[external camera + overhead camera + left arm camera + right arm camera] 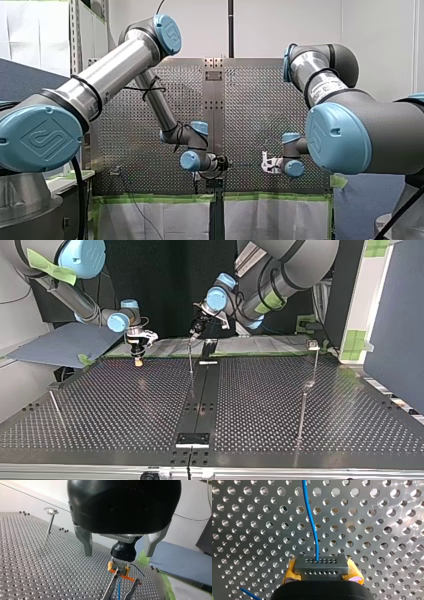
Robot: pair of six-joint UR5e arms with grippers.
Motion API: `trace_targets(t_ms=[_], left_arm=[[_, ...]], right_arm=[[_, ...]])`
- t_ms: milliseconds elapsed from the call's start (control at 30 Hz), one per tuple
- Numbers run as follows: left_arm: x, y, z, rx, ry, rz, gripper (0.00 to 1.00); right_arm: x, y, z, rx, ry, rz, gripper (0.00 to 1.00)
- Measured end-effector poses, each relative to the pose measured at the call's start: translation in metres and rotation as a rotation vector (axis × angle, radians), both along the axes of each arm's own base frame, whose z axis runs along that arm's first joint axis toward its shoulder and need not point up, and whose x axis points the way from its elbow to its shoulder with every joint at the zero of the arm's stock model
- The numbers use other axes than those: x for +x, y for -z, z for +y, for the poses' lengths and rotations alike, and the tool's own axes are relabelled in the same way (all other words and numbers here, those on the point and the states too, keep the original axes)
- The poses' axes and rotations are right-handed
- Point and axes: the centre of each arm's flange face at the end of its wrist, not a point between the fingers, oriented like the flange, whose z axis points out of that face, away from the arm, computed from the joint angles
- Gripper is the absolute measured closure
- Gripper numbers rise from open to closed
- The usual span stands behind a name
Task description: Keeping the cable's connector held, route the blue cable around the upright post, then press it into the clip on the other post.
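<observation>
While your right gripper [321, 573] pinches the connector [320, 565] tight between its yellow pads [290, 571] just above the perforated table [387, 530], the blue cable [312, 525] trails loose ahead of it. Your left gripper [117, 554] hangs wide open, holding nothing. Pull too sharply and the thin wire may tear from the connector or ride over the post [51, 521].

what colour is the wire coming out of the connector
Blue. The cable leaving the grey connector shows best in the right wrist view.
</observation>
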Motion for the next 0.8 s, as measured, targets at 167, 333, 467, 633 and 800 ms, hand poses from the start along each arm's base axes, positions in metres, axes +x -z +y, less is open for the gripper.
trace_targets(t_ms=[167, 333, 467, 633, 800], left_arm=[[0.0024, 0.0001, 0.0026, 0.002, -0.006, 0.0, 0.0], [0.0019, 0.0009, 0.0039, 0.011, -0.006, 0.007, 0.0], [0.0, 0.0022, 0.0048, 0.027, -0.004, 0.015, 0.0], [-0.0016, 0.0035, 0.0064, 0.047, -0.01, 0.025, 0.0], [-0.0032, 0.005, 0.0085, 0.067, -0.018, 0.035, 0.0]], right_arm=[[0.0, 0.0001, 0.0002, 0.001, 0.0, 0.0, 1.0], [0.0009, 0.0006, 0.0008, 0.003, -0.002, 0.001, 1.0], [0.001, 0.0007, 0.001, 0.003, -0.003, 0.001, 1.0], [0.001, 0.0003, 0.0009, 0.003, -0.002, 0.001, 1.0], [0.001, 0.0001, 0.0009, 0.003, -0.002, 0.001, 1.0]])
